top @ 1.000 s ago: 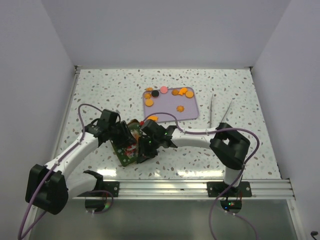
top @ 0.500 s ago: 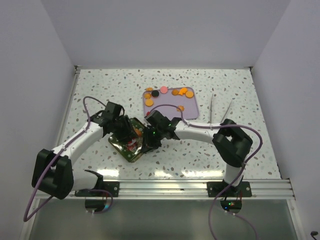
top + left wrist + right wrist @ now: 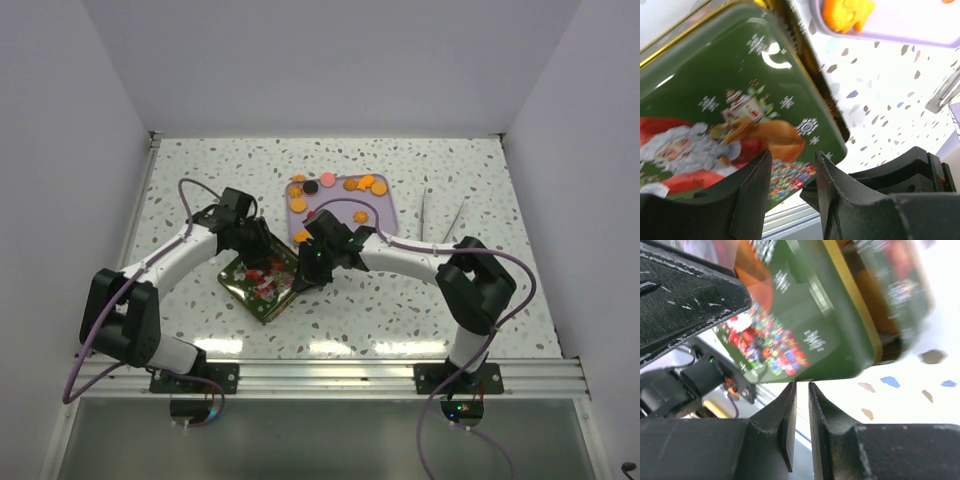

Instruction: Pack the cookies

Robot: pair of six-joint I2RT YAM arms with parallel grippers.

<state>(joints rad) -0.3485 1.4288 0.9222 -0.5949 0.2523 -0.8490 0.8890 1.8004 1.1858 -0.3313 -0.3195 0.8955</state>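
White walls close in a pale speckled stone-pattern tabletop (image 3: 200,180). A flat green square metal tin (image 3: 262,280) with a gold rim and a Santa picture on its lid lies on it, turned corner-on to the arms. Everything else is placed from this tin.

Just beyond the tin's far corner sits a shallow lavender rectangular tray (image 3: 385,218). The small flat round cookies (image 3: 366,184) lie on it. Most are orange and sit along the edge farthest from the tin, with one black and one pink among them. One orange piece sits at the tray edge nearest the tin. None is seen in the tin, whose lid is ajar.

The left claw (image 3: 258,243) hovers at the tin's far-left edge. In the left wrist view its fingers (image 3: 752,190) stand parted, with nothing between them and the Santa lid showing past them. The right claw (image 3: 310,268) is at the tin's right corner. In the right wrist view its fingers (image 3: 785,430) are drawn almost together, leaving only a slit with nothing in it, just below the tin's green side.

Past the tray, well apart from the tin, lie two thin silvery sticks (image 3: 424,215).
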